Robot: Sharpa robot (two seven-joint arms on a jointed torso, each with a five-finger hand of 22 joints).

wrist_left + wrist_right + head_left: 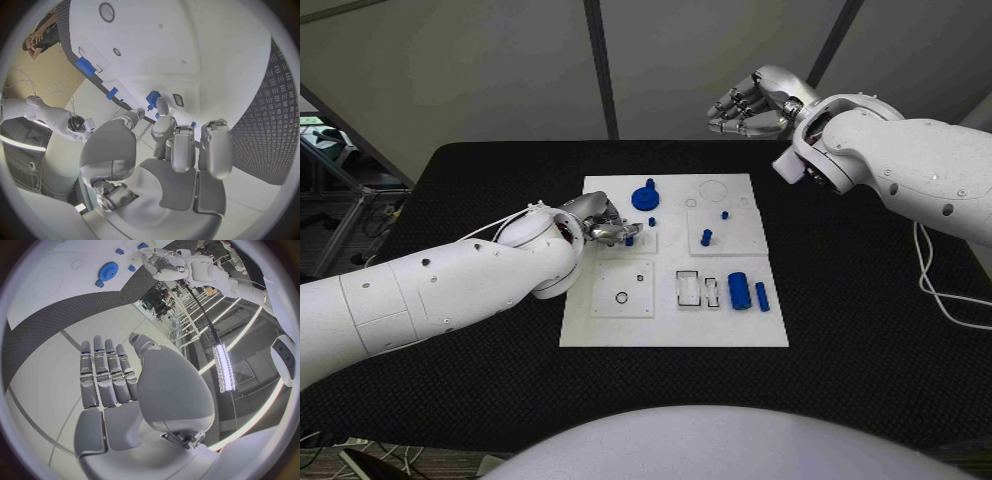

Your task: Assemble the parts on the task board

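Note:
The white task board lies mid-table. On it are a blue gear, several small blue pegs such as one near the middle, and two blue cylinders at its right side. My left hand hovers low over the board's upper left, fingers curled in, with their tips at a small blue peg; whether they pinch it I cannot tell. In the left wrist view that hand reaches toward a blue peg on the board. My right hand is raised beyond the table's far edge, fingers straight and empty.
A white tile with a black ring sits at the board's lower left, beside a rectangular slot frame. The black table stretches round the board. A metal case stands off the left edge; a white cable trails at the right.

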